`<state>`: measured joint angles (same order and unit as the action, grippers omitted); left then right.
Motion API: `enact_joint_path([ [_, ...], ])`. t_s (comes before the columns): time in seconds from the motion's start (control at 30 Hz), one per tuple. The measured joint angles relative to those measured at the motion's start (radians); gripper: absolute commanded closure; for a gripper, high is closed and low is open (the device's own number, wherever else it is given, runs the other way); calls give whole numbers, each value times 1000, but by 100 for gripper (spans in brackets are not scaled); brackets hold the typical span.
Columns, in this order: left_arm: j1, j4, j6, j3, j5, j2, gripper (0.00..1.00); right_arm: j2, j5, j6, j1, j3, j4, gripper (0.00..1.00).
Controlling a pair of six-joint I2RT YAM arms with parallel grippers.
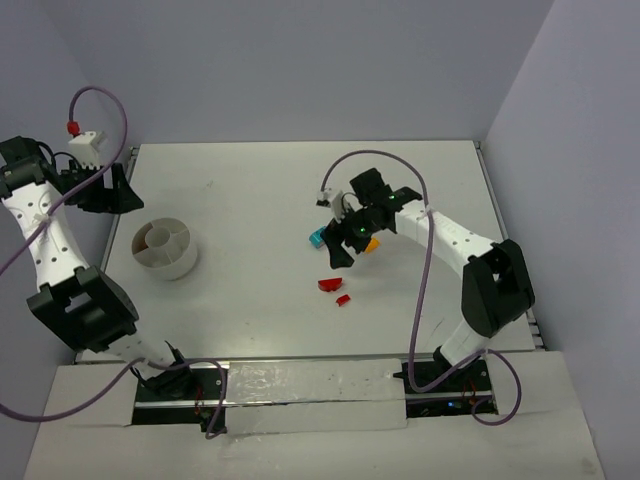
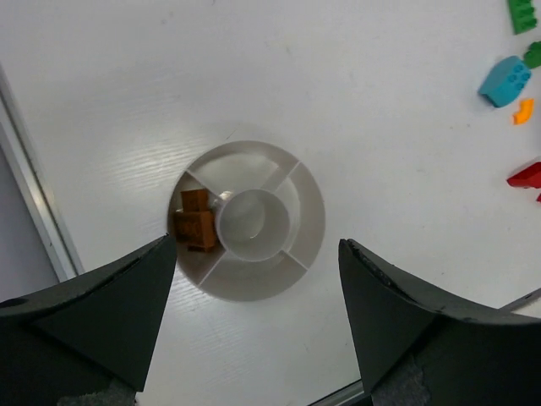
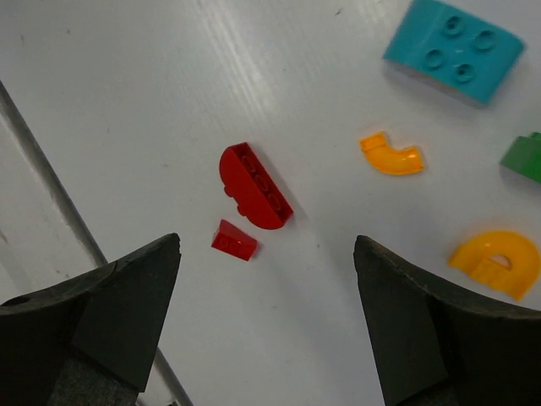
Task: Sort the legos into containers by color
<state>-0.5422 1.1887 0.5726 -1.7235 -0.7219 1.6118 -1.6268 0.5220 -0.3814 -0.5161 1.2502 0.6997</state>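
While right gripper (image 3: pixel 266 241) hangs spread over red half-round brick (image 3: pixel 256 188), centre on it, clear of small wedge (image 3: pixel 234 241); left gripper (image 2: pixel 255 242) spread above bowl (image 2: pixel 317 211).

White table (image 1: pixel 260 200), pale grey walls (image 1: pixel 300 60)

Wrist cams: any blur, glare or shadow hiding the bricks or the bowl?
Left wrist: bowl sharp, the bricks in its picture-left compartment shaded and brownish; own fingers soft-edged. Right wrist: red bricks crisp, streaky sheen on the table, no washout. Top external: even light, soft shadows, bricks tiny.
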Motion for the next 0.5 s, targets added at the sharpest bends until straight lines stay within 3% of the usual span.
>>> enact_joint_path([
  [0.17, 26, 12, 25, 77, -55, -73, 13, 0, -1, -87, -81, -83, -10, 19],
  [0.5, 184, -49, -5, 257, -44, -194, 13, -56, -23, -197, -102, -128, -98, 33],
])
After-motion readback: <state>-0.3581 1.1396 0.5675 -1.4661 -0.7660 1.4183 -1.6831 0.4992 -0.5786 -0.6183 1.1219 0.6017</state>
